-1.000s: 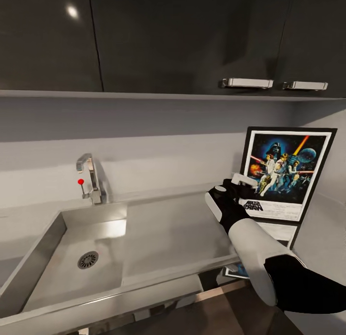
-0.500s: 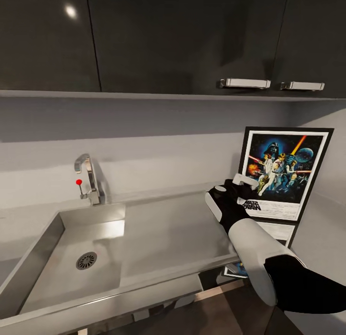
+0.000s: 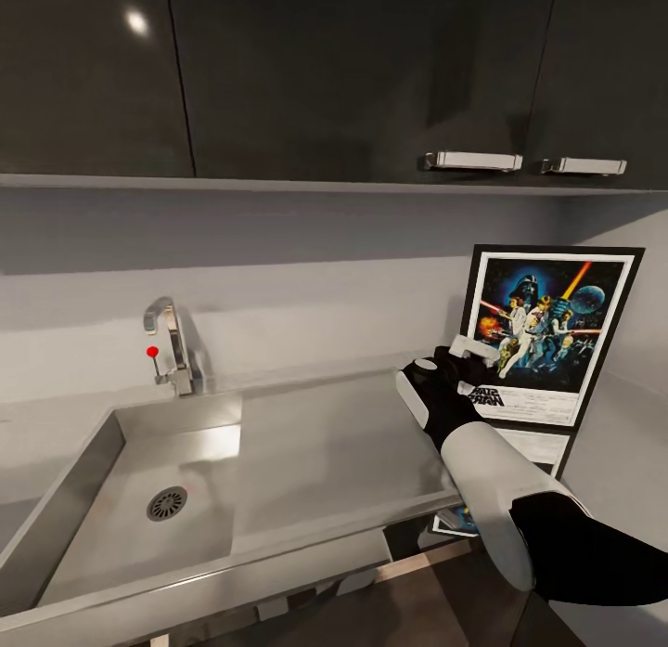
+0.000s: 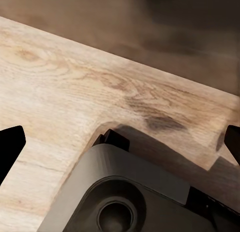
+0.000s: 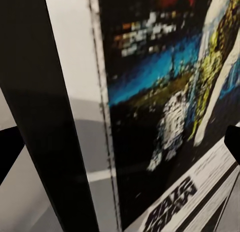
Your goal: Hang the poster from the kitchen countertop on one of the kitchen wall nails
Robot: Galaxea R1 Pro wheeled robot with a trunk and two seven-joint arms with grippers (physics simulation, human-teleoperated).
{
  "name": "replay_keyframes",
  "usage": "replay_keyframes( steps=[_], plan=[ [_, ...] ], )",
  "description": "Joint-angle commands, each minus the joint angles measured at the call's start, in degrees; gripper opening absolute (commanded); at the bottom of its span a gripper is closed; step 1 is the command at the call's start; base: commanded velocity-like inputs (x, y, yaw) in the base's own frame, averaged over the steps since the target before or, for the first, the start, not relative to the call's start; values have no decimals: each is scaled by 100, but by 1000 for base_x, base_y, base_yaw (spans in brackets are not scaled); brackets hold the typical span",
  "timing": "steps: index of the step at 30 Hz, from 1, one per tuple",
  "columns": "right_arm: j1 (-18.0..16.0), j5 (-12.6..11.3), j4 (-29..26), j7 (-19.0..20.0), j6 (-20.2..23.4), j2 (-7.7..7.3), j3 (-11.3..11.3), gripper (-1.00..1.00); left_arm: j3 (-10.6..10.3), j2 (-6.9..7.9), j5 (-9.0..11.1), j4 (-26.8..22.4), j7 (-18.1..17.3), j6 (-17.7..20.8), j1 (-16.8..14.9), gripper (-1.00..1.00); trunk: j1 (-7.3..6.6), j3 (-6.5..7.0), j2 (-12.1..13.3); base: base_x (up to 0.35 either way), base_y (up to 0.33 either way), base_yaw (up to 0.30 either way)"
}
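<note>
The poster (image 3: 547,336) stands upright on the kitchen countertop (image 3: 617,443) at the right, leaning on the wall. Its black frame, white border and dark blue art are plain to see. My right gripper (image 3: 473,352) is open at the poster's left edge, about mid-height. In the right wrist view the frame edge and the poster's art (image 5: 165,92) lie between the two spread fingertips of the right gripper (image 5: 120,147). My left gripper (image 4: 120,142) is open and holds nothing, hanging over a wooden floor above the robot's base. The wall nail is out of view.
A steel sink (image 3: 93,471) with a drain and a chrome tap (image 3: 172,341) sits at the left of the worktop. Dark wall cabinets with steel handles (image 3: 473,161) hang overhead. The pale wall closes in behind and to the right of the poster.
The whole picture shifted slightly left a second ago, a camera move. The right gripper edged a little further onto the poster's left edge. Nothing has visibly moved in the last half second.
</note>
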Motion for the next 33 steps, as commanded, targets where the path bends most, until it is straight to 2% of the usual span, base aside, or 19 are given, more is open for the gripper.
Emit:
replay_keyframes(
  steps=[1, 33],
  plan=[
    [-4, -49, -5, -40, 33, -6, 44, 100, 42, -3, -2, -2, -44, -4, -1, 100, 0, -5, -3, 0, 0, 0],
    [-4, -49, -5, -42, 33, -6, 46, 100, 42, -5, -2, 5, -44, -3, -1, 100, 0, -5, -3, 0, 17, 0]
  ],
)
